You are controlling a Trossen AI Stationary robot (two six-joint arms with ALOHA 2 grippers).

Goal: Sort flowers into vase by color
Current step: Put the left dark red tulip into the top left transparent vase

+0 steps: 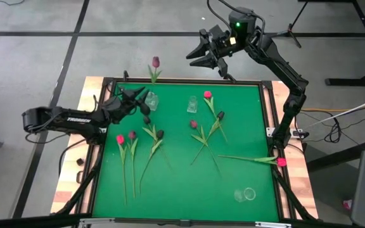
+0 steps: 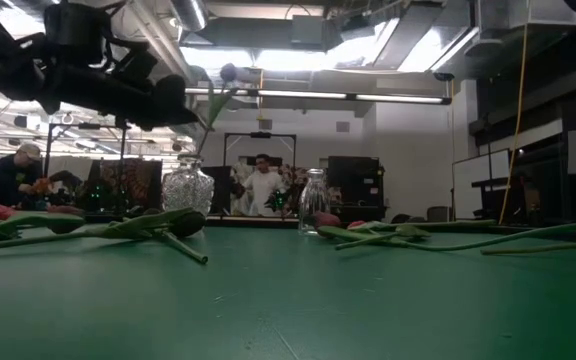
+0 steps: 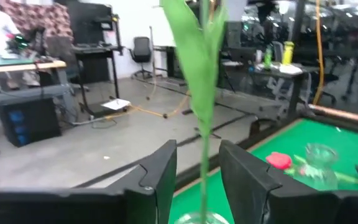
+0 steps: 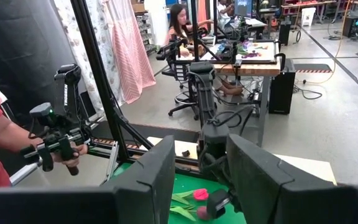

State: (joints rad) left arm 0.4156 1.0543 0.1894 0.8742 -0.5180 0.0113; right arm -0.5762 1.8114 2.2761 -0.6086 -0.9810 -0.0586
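Left gripper hangs over our left vase, fingers apart around one purple tulip's stem. Right gripper idles spread, raised. Eight flowers remain on the mat.

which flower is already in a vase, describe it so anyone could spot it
Start at the green table and go to its far left corner, beside the left gripper. There a clear vase holds one purple flower leaning past the table edge; all the others lie flat.
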